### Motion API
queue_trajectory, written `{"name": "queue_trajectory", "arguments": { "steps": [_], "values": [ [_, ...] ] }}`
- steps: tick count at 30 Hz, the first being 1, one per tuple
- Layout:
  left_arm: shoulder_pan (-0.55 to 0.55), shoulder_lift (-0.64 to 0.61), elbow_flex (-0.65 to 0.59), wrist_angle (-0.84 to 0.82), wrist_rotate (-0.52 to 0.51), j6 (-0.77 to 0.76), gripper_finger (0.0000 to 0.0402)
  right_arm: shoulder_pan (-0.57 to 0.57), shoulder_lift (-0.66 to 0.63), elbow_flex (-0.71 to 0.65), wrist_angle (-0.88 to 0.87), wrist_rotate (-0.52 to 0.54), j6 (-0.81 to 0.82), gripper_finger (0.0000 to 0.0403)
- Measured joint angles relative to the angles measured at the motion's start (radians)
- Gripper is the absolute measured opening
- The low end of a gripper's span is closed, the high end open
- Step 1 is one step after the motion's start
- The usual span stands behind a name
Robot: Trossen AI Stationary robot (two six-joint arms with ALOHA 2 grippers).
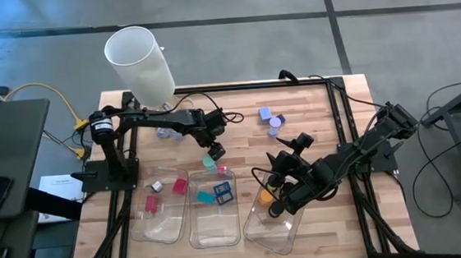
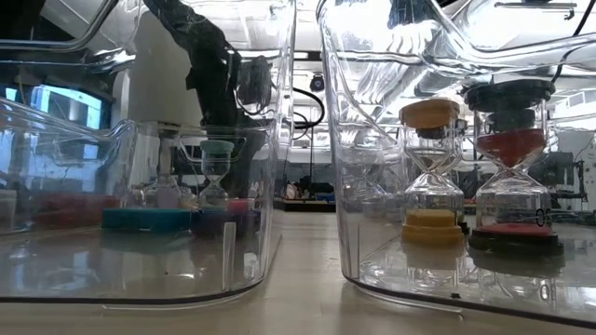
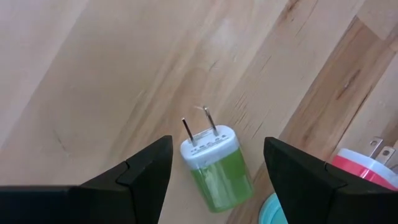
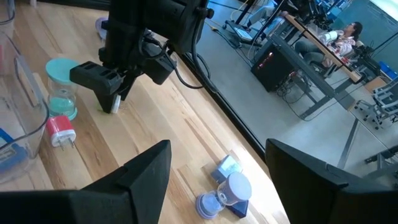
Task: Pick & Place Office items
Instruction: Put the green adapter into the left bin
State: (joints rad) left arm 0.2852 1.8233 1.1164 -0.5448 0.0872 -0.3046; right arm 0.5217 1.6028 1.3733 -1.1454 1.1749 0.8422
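Here, green charger lying flat between left tool's open, empty fingers, prongs pointing away.

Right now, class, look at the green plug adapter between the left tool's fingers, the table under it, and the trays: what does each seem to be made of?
Green plug adapter: glossy plastic body, probably; two shiny metal prongs.
Table: pale wood in planks, with visible grain and joints, smooth matte finish.
Trays: clear hard plastic, likely; you see through the walls, which catch bright reflections.

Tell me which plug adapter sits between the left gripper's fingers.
The green plug adapter, prongs showing, between the open left gripper fingers; the red one lies apart by the teal hourglass.
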Motion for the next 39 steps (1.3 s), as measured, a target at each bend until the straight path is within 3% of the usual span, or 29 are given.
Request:
{"name": "queue_trajectory", "arguments": {
  "steps": [8, 16, 31, 39],
  "values": [
    [0.015, -0.015, 0.000, 0.008, 0.021, -0.068, 0.0245, 0.000, 0.000, 0.000, 0.001, 0.000, -0.001, 0.0251],
    [0.007, -0.057, -0.003, -0.001, -0.019, -0.056, 0.0245, 0.000, 0.000, 0.000, 0.001, -0.007, -0.001, 0.0251],
    [-0.031, -0.063, -0.003, -0.003, 0.003, -0.061, 0.0245, 0.000, 0.000, 0.000, 0.001, -0.007, -0.001, 0.0251],
    [0.000, -0.064, -0.001, -0.005, -0.014, -0.149, 0.0245, 0.000, 0.000, 0.000, 0.002, -0.007, -0.001, 0.0251]
  ]
}}
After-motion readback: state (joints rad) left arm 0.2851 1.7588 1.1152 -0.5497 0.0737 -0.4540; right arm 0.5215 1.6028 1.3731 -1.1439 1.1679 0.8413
